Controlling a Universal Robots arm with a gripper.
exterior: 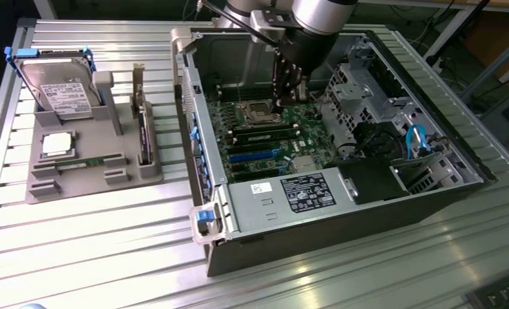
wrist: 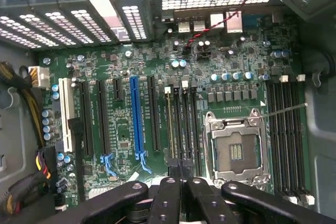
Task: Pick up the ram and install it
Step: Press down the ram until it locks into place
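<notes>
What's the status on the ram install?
Claw shut, low over memory slots beside CPU socket. Green ram strip lying in tray; can't tell if claw grips one. No obstruction seen at slots.

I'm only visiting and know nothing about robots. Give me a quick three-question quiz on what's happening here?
1. True or false: the gripper is over the motherboard inside the open computer case.
2. The long coloured slot on the motherboard is: A red, B blue, C yellow.
3. What silver thing with blue tabs sits in the grey holder beside the case?
Key: 1 true; 2 B; 3 the hard drive.
</notes>
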